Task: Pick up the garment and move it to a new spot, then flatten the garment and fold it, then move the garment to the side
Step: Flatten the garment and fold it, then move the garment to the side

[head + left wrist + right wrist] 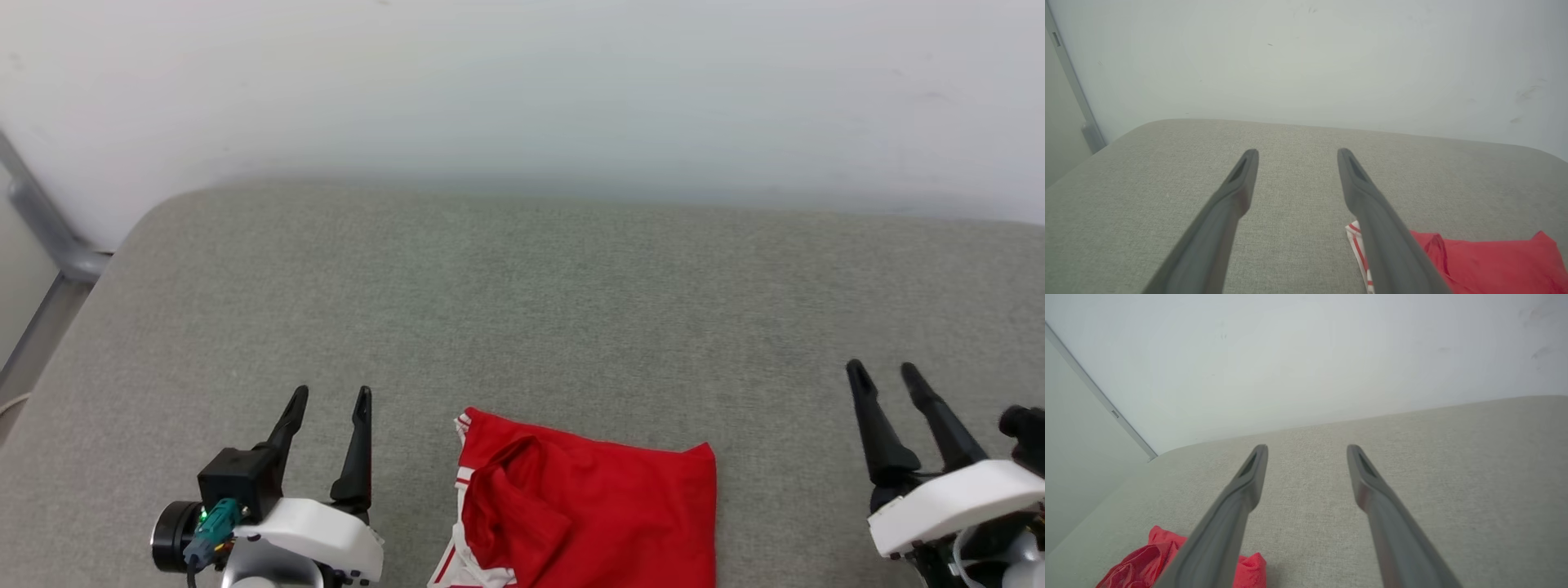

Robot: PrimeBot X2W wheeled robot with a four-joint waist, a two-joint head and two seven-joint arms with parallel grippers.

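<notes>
Shirt point(604, 506) btwn L gripper point(332, 400) & R gripper point(883, 374), both spread apart, empty. Prob soft, floppy, light; grab by corners.

The garment point(588, 506) lies as a low, rumpled red heap at the near edge of the bench point(522, 310), the one thing on the grey fabric that a pincer would have to pass over or round. Beyond the garment the bench runs bare up to the white wall point(522, 98), which closes off the far side. To the garment's left, a strip of open fabric separates it from the left pincer point(332, 394), its jaws apart. To its right, a wider bare stretch reaches the right pincer point(881, 367), likewise spread. Far left of the garment, a grey metal rail point(41, 220) stands past the bench's rounded corner.
</notes>
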